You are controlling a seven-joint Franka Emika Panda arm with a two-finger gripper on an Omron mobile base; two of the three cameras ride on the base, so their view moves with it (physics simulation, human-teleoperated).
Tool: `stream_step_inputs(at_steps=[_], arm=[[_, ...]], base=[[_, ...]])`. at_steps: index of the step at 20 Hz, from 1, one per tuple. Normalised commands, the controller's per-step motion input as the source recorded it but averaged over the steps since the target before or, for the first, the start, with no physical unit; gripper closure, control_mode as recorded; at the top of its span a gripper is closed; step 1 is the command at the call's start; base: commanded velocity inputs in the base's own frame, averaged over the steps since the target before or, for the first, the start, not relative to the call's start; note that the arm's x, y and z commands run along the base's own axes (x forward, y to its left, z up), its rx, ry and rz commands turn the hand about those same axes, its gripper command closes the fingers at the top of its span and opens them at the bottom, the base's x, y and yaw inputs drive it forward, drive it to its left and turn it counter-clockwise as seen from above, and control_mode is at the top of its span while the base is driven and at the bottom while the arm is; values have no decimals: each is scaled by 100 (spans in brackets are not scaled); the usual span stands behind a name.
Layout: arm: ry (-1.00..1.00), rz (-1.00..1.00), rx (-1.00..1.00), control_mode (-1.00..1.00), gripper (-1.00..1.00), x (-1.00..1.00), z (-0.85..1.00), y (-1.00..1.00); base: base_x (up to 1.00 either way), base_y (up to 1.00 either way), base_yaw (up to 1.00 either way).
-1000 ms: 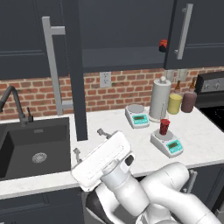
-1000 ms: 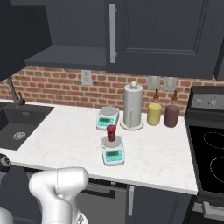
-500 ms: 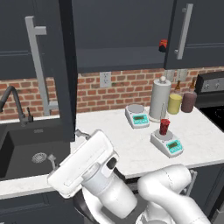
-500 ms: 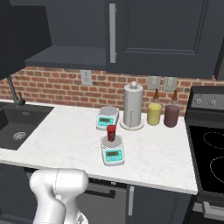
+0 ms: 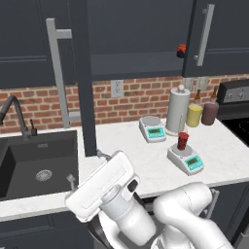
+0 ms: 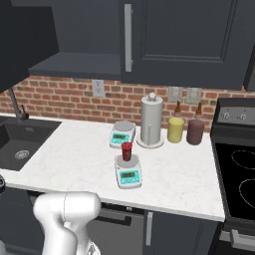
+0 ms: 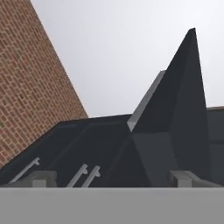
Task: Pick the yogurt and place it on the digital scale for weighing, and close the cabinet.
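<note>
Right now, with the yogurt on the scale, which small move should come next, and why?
Probably bring the open claw toward the open cabinet door to push it shut. The yogurt already stands on the digital scale, so closing remains.

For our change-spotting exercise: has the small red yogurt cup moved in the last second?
No. The red yogurt cup stays on the pale grey digital scale, near the white paper-towel roll.

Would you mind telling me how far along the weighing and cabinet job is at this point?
Done: the yogurt stands on the digital scale. In hand: nothing; the tool is open and empty, aimed up at the cabinet. Left: the cabinet's left door juts out over the counter, edge-on, and needs pushing shut.
</note>
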Motion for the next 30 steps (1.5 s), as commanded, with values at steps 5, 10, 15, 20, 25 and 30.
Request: stream_step_inputs(at_steps=[5,10,15,20,25,30], arm=[[11,0,5,-100,-100,0,-52,44],[-1,5,0,-100,-100,-10,5,100],[0,1,5,-100,-100,6,33,74],[1,2,39,-100,-100,0,49,-14],[1,0,41,-100,-100,20,50,4],[0,0,34,-100,-100,4,91,-15]], base=[[0,0,0],[0,0,0],[0,0,0],[0,0,0],[0,0,0],[0,0,0]])
